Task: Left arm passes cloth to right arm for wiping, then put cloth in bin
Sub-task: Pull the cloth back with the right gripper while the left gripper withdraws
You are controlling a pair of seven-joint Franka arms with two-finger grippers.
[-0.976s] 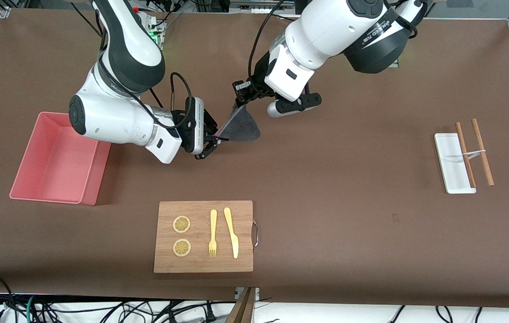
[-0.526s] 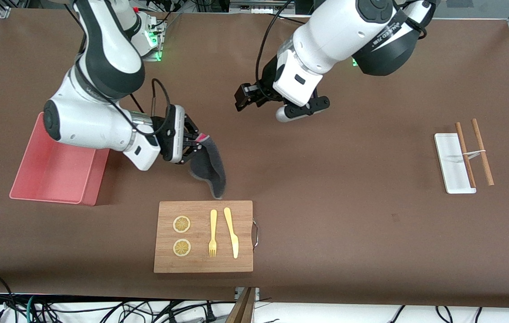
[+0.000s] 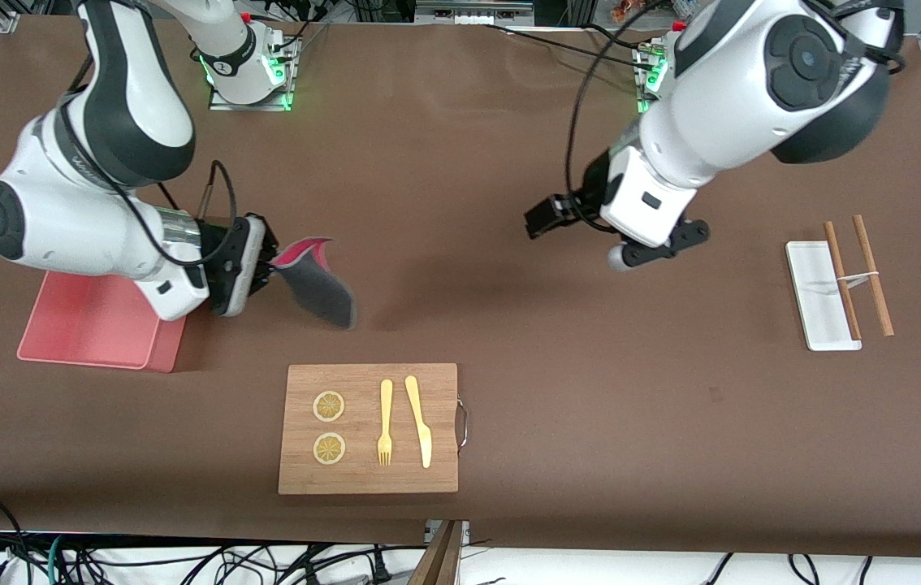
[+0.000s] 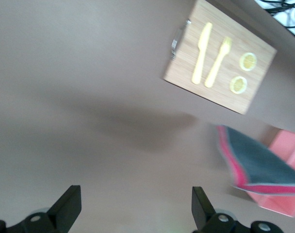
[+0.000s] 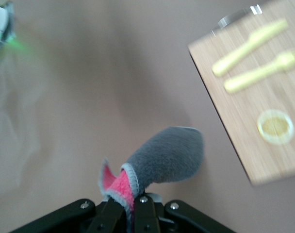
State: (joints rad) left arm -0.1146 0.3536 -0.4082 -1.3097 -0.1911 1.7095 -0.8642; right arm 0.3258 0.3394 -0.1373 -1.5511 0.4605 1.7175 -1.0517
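Note:
My right gripper point(image 3: 271, 262) is shut on one corner of the cloth point(image 3: 316, 286), which hangs dark grey with a pink-red edge over the bare table beside the bin point(image 3: 95, 321). The right wrist view shows the gripper point(image 5: 134, 209) pinching the cloth point(image 5: 167, 156), pink face inward. The pink bin is partly hidden under the right arm. My left gripper point(image 3: 539, 221) is open and empty over the middle of the table. In the left wrist view its fingers point(image 4: 66, 208) stand wide apart over bare table, with the cloth point(image 4: 256, 165) and the bin point(image 4: 288, 148) farther off.
A wooden cutting board point(image 3: 444, 479) with two lemon slices point(image 3: 329, 406), a yellow fork point(image 3: 385, 422) and a knife point(image 3: 418, 418) lies nearer the front camera than the cloth. A white tray point(image 3: 814, 313) with two brown chopsticks point(image 3: 872, 276) lies toward the left arm's end.
The left gripper let go of the cloth and drew back toward its own end. The right gripper carried the cloth toward the bin.

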